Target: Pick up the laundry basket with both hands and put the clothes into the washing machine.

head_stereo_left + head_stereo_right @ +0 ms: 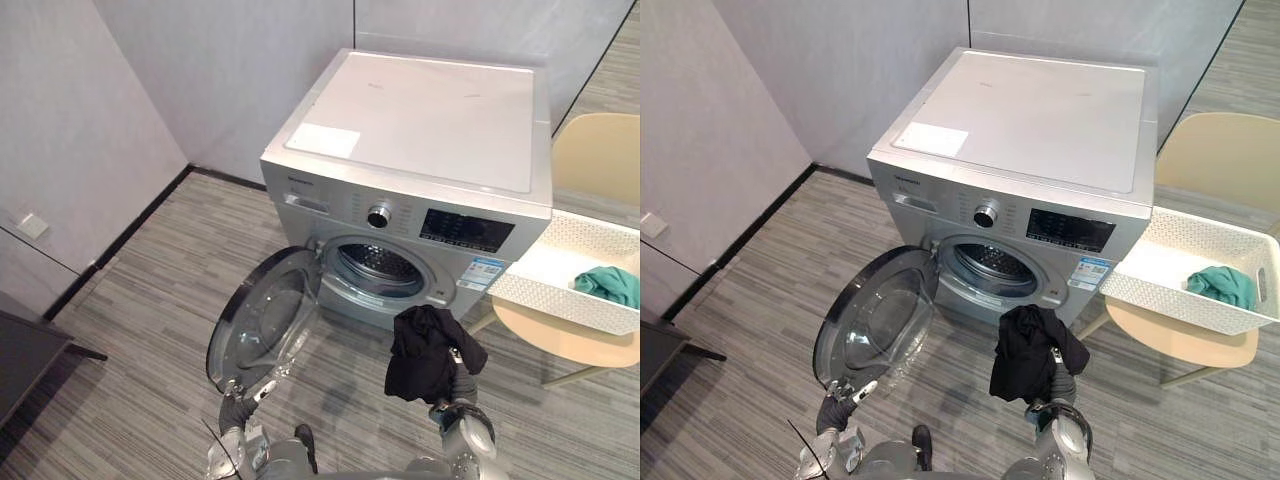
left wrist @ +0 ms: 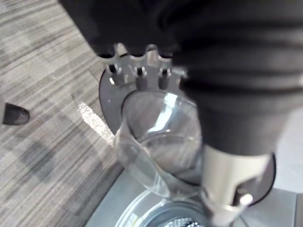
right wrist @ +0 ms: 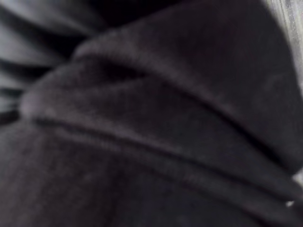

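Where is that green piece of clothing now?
In the eye views the green garment lies in the white laundry basket, at its right end, on the pale chair right of the washing machine.

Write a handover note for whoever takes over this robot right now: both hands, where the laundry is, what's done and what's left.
Left hand: at the lower rim of the open door of the washing machine.
Right hand: raised in front of the machine, with a black garment draped over it.
Basket: on the beige chair to the right of the machine, with a teal garment inside.
Done: the door is open and the black garment is out of the basket.
Left: put the black garment into the drum, then load the teal one.
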`<state>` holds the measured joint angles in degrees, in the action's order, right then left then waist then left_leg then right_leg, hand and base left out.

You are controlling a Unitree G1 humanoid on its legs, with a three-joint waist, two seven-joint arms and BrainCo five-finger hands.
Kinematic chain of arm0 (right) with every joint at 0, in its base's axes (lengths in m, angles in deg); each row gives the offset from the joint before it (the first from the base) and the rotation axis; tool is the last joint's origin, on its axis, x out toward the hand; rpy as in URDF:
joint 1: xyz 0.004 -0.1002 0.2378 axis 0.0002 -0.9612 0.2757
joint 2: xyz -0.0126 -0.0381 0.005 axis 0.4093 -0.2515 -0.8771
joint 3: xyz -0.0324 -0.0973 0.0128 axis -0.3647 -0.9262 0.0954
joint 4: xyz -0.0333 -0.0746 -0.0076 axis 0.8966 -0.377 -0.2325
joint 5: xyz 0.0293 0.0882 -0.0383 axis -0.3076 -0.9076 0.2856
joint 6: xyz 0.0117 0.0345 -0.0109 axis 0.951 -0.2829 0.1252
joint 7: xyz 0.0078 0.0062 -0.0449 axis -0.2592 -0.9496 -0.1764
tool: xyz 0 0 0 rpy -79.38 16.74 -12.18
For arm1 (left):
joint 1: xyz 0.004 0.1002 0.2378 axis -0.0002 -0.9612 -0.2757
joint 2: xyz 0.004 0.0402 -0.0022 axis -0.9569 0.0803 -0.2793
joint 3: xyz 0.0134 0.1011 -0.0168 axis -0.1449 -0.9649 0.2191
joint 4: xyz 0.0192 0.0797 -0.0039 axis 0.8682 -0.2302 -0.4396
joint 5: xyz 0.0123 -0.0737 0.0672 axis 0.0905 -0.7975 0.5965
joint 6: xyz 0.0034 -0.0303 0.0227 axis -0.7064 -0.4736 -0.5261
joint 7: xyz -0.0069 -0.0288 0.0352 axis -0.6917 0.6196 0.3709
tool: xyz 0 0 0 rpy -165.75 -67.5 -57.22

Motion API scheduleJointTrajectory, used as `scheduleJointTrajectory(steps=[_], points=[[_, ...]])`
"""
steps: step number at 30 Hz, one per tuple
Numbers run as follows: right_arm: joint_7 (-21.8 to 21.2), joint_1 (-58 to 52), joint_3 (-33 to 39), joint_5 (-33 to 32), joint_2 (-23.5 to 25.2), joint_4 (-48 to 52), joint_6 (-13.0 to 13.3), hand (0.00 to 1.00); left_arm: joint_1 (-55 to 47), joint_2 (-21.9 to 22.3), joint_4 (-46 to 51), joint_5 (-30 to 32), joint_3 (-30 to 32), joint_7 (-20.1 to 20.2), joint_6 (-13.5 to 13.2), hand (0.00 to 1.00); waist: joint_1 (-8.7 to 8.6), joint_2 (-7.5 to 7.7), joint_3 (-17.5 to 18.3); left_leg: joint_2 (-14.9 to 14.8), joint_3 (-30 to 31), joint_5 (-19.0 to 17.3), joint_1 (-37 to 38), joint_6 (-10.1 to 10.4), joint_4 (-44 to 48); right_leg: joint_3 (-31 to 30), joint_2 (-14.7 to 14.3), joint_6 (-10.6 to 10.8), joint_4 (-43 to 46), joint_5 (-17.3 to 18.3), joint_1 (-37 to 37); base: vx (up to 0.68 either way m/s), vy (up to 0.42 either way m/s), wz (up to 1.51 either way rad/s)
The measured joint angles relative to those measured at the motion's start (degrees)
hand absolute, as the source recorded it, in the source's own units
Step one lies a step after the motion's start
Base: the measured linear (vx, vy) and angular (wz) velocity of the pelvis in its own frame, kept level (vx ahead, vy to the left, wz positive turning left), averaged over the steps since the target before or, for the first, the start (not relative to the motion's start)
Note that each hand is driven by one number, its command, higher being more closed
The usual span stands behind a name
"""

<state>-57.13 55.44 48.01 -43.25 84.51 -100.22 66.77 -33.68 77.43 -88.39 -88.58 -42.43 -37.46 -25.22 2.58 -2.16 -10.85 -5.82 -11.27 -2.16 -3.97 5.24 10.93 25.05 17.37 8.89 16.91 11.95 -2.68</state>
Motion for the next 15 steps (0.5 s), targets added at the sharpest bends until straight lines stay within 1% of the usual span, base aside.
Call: scheduleJointTrajectory(steps=[2, 3, 5, 7, 8, 10, 12, 14, 15], points=[[0.0, 3.6, 0.7, 0.9, -1.5, -4.8, -0.2, 1.00, 0.1, 0.0, -1.0, 0.0, 0.0, 0.0, 0.0, 0.00, -0.05, -0.77, -1.8, -0.1, 0.2, 0.2, -1.2, -0.2, 0.0, 0.4, -0.1, 0.0, 0.6, 0.1, 1.0, -0.05, 0.011, 0.06], [0.1, 4.5, 0.8, 0.9, -1.9, -6.1, -0.2, 1.00, 0.1, 0.1, -1.2, 0.0, 0.0, 0.0, 0.0, 0.00, 0.03, -1.02, -2.1, -0.1, 0.3, 0.2, -1.8, -0.3, 0.0, 0.7, -0.1, -0.1, 1.0, 0.2, 1.6, -0.06, 0.011, 0.09], [0.3, 9.6, 2.2, 1.1, -3.6, -11.7, -0.5, 1.00, 0.5, 0.1, -1.5, -0.1, 0.0, 0.0, 0.0, 0.00, 0.03, -1.57, -4.8, 0.0, 1.1, 0.7, -4.2, -1.0, 0.0, 1.6, 0.7, -0.3, 3.3, 0.7, 4.3, -0.07, 0.010, 0.18], [0.8, 13.6, 2.4, 1.1, -5.0, -15.6, -0.7, 1.00, 0.7, 0.0, -1.5, -0.2, 0.0, 0.0, 0.0, 0.00, 0.14, -1.59, -6.5, 0.2, 1.6, 1.0, -5.8, -1.2, 0.2, 1.8, 0.9, -0.5, 5.0, 1.2, 6.1, -0.07, 0.001, 0.17], [1.7, 18.4, 3.1, 0.9, -6.0, -19.1, -0.8, 1.00, 1.3, -0.1, -1.4, -0.3, 0.0, 0.0, 0.0, 0.00, 0.52, -1.69, -8.5, 0.5, 2.0, 1.2, -7.8, -1.4, 1.2, 2.0, 1.7, -0.6, 6.8, 1.6, 8.0, -0.08, 0.005, 0.16], [2.6, 23.8, 4.4, 0.8, -7.0, -22.7, -0.9, 1.00, 2.6, -0.2, -0.8, -0.8, 0.0, 0.0, 0.0, 0.00, 1.27, -1.95, -10.6, 0.9, 2.8, 1.3, -9.8, -1.6, 2.2, 2.4, 2.7, -0.6, 9.1, 2.3, 9.9, -0.08, -0.007, 0.27], [4.1, 32.4, 4.9, 0.8, -9.0, -26.9, -1.0, 1.00, 3.1, -0.7, 2.0, -1.6, 0.1, -0.1, -0.8, 0.00, 1.97, -2.79, -13.1, 1.3, 4.1, 1.7, -14.0, -2.1, 3.8, 3.5, 3.9, -0.9, 12.0, 2.9, 13.3, -0.08, -0.016, 0.36], [4.9, 38.2, 6.1, 0.2, -10.5, -29.4, -0.8, 1.00, 3.7, -1.2, 2.6, -3.1, 0.1, -0.2, -1.5, 0.00, 3.01, -3.25, -13.5, 1.8, 4.7, 2.1, -17.6, -2.3, 4.6, 3.7, 4.8, -1.2, 13.7, 3.1, 16.7, -0.04, 0.003, 0.21], [5.5, 42.0, 7.2, -0.1, -11.4, -31.7, -0.7, 1.00, 4.4, -1.2, 2.9, -4.0, 0.1, -0.4, -1.8, 0.00, 3.42, -4.05, -14.2, 1.9, 5.6, 2.1, -19.5, -2.4, 5.5, 4.7, 4.9, -1.2, 14.0, 3.1, 17.6, -0.02, -0.005, 0.24]])
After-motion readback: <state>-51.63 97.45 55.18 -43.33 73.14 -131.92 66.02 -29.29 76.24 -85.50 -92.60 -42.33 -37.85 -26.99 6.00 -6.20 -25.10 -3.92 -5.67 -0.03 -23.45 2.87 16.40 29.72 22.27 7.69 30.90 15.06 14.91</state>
